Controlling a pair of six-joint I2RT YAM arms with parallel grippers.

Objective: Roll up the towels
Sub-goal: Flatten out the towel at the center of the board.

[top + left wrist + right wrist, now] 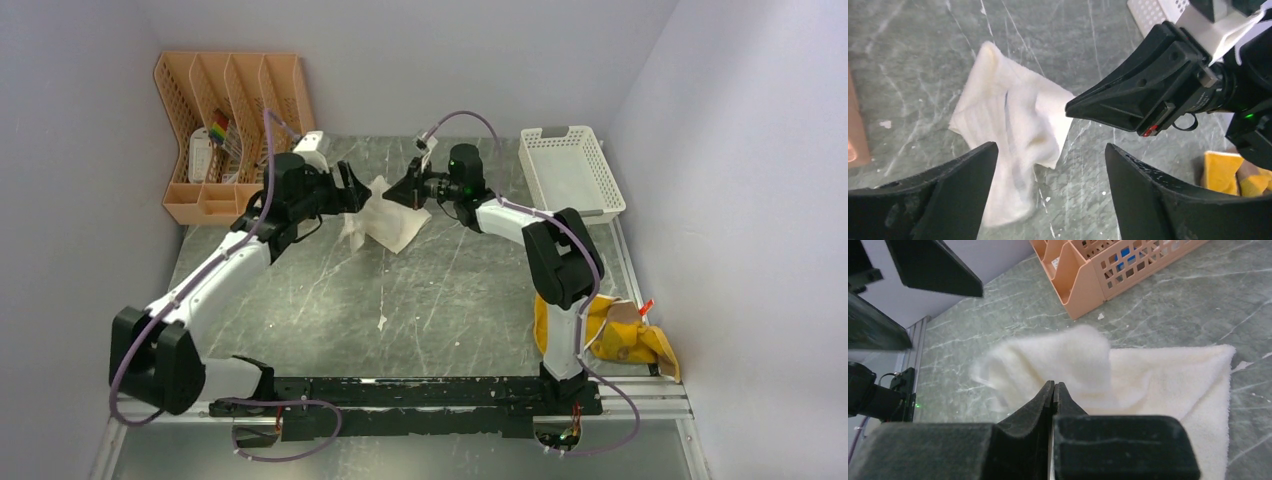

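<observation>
Now, step in hand: spreading out the cream-white towel (pixel 385 222) ahead of rolling, judging by its crumpled, half-lifted lie; not yet rolled at all.
Left claw (pixel 1050 150): spread wide, empty, hovering just beside the towel's left edge.
Right claw (pixel 1054 385): pressed together, empty, its bare tip just above the cream-white towel.
Towel's place: toward the back of the bench (pixel 450 300), between the two claws, partly resting on the surface, partly raised, with a flap doubled over.
Next move: probably calls for pulling the cloth flat, the spread claw taking the opposite edge low and close to the bench, before any first turn.
Towel material: thick, fluffy terry; limp, likely to sag and bunch; roughly rectangular with soft edges.
Bench surface: hard, smooth, grey-green with pale veins.
Waiting: mustard-yellow towel (pixel 615 340), heaped at the near right by the right arm's base, well apart.
Also there: white mesh basket (pixel 570 170), rigid plastic, back right; peach slotted organiser (pixel 225 130), back left.
</observation>
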